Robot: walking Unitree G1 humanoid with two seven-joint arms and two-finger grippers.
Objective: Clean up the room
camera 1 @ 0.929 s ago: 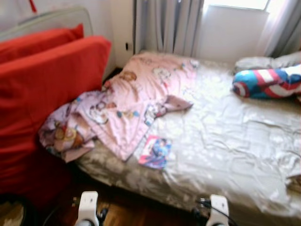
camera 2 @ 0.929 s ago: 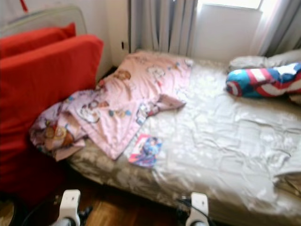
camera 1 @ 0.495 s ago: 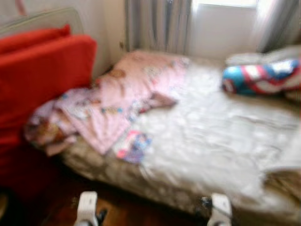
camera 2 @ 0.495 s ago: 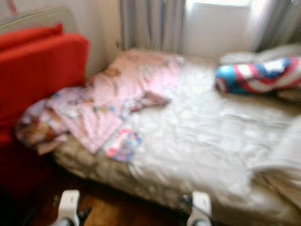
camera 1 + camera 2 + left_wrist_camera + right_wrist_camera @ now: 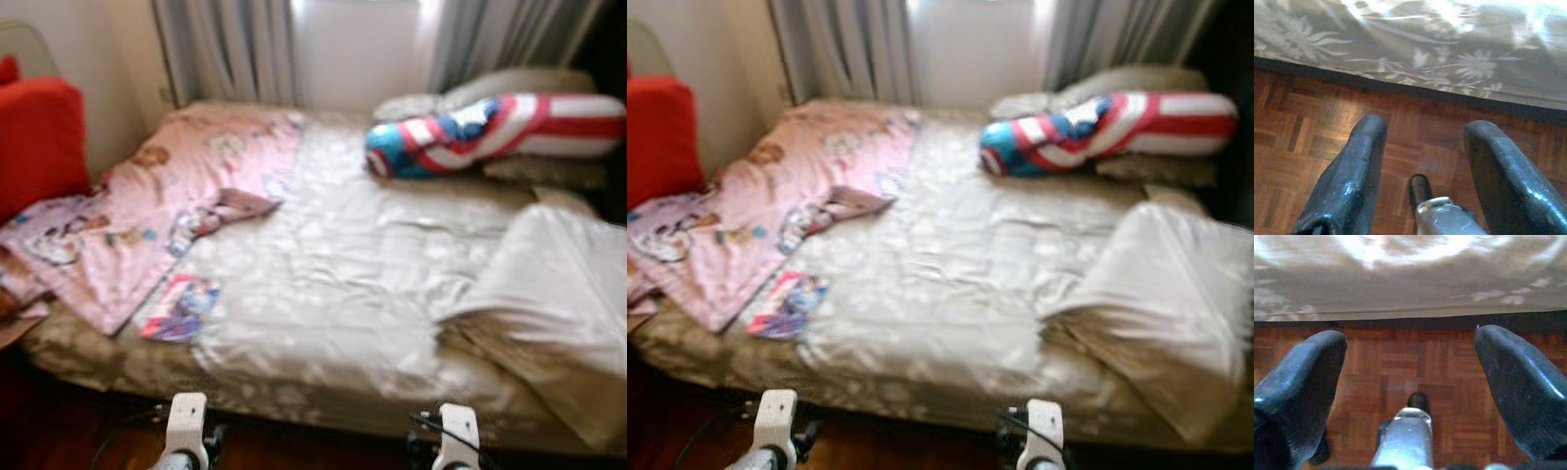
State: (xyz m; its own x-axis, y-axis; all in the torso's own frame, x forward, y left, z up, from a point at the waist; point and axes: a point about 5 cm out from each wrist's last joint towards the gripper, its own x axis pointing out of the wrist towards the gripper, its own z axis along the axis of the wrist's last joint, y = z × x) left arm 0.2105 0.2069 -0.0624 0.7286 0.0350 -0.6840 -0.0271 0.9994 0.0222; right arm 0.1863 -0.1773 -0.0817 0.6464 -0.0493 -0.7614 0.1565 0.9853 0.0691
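Blurred bed [image 5: 333, 294], pink blanket [image 5: 147, 215] cut off, small book [image 5: 181, 306] unreadable

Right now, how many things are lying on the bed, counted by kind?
Pink cartoon blanket: 1
Red, white and blue striped pillow: 1
Colourful book: 1
Folded cream cover: 1
Pale pillows by the curtains: 2, as far as the blur allows
Total: 6

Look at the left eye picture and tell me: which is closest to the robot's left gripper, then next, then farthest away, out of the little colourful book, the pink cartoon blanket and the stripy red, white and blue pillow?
From the left gripper, low at the bed's near edge:
1. Colourful book, on the sheet just beyond it.
2. Pink cartoon blanket, spread over the bed's left side, behind the book.
3. Stripy pillow, far back on the right, near the curtains.
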